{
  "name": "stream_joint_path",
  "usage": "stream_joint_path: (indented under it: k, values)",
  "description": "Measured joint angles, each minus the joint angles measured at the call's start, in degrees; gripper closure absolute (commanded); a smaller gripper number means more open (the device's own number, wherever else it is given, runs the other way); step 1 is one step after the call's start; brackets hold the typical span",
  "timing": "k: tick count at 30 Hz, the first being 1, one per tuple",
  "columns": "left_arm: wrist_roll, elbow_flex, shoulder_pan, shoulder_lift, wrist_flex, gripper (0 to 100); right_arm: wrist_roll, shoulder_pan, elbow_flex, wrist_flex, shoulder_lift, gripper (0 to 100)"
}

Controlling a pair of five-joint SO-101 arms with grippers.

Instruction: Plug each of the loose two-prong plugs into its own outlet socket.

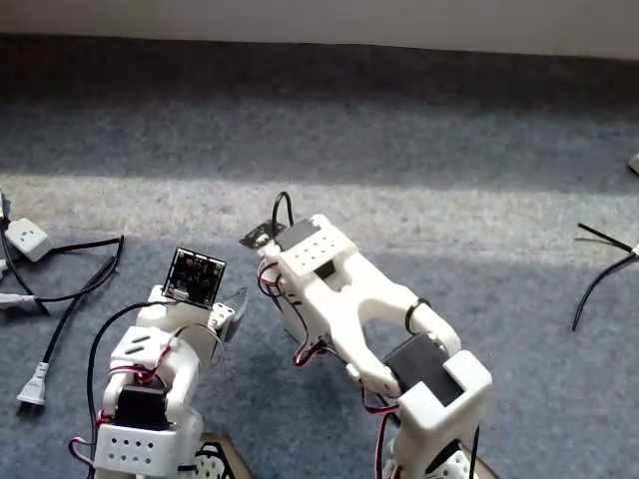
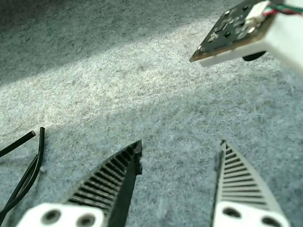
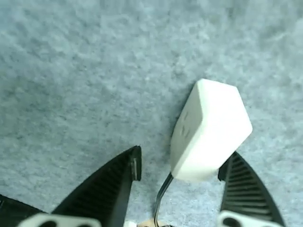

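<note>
Grey carpet (image 1: 399,130) covers the whole work surface. My right gripper (image 3: 183,161) hangs spread open around a white outlet socket (image 3: 210,127) that trails a black cord (image 3: 162,191). One finger (image 3: 244,189) sits just beside the socket and the other stands apart from it. My left gripper (image 2: 181,144) is also released, over bare carpet near the right gripper. Well to the left of the right gripper lie a second white socket (image 1: 28,238), a loose white plug (image 1: 33,387) and black cables (image 1: 85,244).
</note>
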Motion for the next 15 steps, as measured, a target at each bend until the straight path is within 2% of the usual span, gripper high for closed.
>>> stream_joint_path:
  k: [8, 15]
  values:
    - [0.00, 0.00, 0.00, 0.00, 0.00, 75, 0.00, -8.35, -0.62, 2.29, -2.29, 73.5]
    - [0.00, 0.00, 0.00, 0.00, 0.00, 75, 0.00, -11.08, -0.62, 2.29, -2.29, 73.5]
